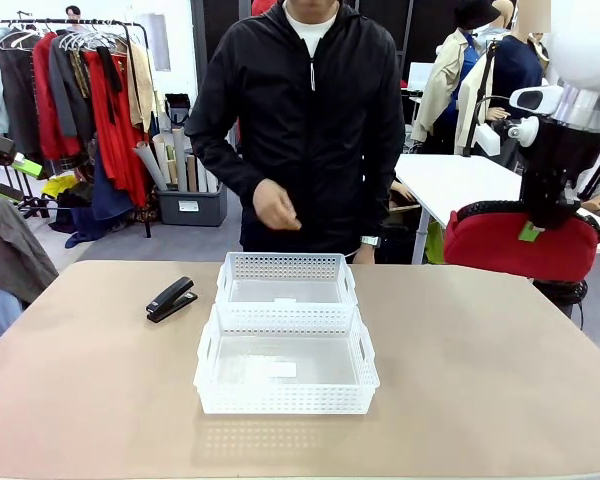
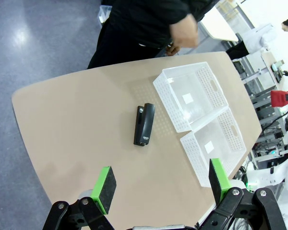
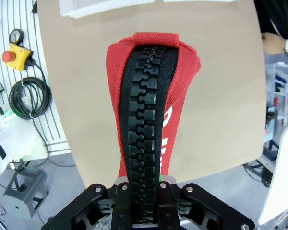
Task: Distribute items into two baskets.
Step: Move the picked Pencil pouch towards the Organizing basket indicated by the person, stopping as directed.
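1. Risk — the red pouch (image 1: pixel 505 250) looks nearly basket-wide; lowered askew, it could catch a flared rim and shove the near basket (image 1: pixel 285 405) or far basket (image 1: pixel 285 262).
2. Right gripper (image 3: pixel 144 194) is clamped on the pouch's zipper edge at the front frame's right, well apart from the baskets at centre.
3. Left gripper (image 2: pixel 161 184) stands wide open, empty — the stapler (image 2: pixel 144 125) lies on the table (image 2: pixel 77 124) above it in its wrist frame.

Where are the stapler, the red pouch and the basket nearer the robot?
stapler (image 1: pixel 171 299), front view, middle of its black top.
red pouch (image 3: pixel 142 105), right wrist view, on its black zipper.
nearer basket (image 1: pixel 285 398), front view, its front lattice wall.
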Available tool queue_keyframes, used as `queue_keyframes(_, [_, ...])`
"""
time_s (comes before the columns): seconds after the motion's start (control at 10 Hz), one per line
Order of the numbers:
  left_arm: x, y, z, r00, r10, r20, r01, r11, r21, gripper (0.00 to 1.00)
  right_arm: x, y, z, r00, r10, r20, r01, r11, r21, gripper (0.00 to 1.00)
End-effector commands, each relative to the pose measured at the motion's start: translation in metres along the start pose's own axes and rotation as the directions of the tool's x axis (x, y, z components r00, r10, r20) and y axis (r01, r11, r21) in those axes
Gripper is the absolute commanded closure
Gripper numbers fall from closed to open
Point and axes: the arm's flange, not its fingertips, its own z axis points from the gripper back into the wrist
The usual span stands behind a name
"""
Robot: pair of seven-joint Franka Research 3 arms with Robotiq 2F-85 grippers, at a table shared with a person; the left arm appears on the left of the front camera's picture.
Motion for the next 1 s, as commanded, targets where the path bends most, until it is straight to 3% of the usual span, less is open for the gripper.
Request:
queue_keyframes(0.0, [0.0002, -0.0004, 0.0010, 1.000, 0.002, 0.009, -0.002, 1.000, -0.006, 0.00, -0.0002, 0.0001, -0.0007, 1.000, -0.003, 0.010, 0.003, 1.000, -0.011, 1.00])
queue_keyframes(0.9, [0.0002, -0.0004, 0.0010, 1.000, 0.002, 0.009, -0.002, 1.000, -0.006, 0.00, -0.0002, 0.0001, -0.0007, 1.000, -0.003, 0.010, 0.003, 1.000, -0.011, 1.00])
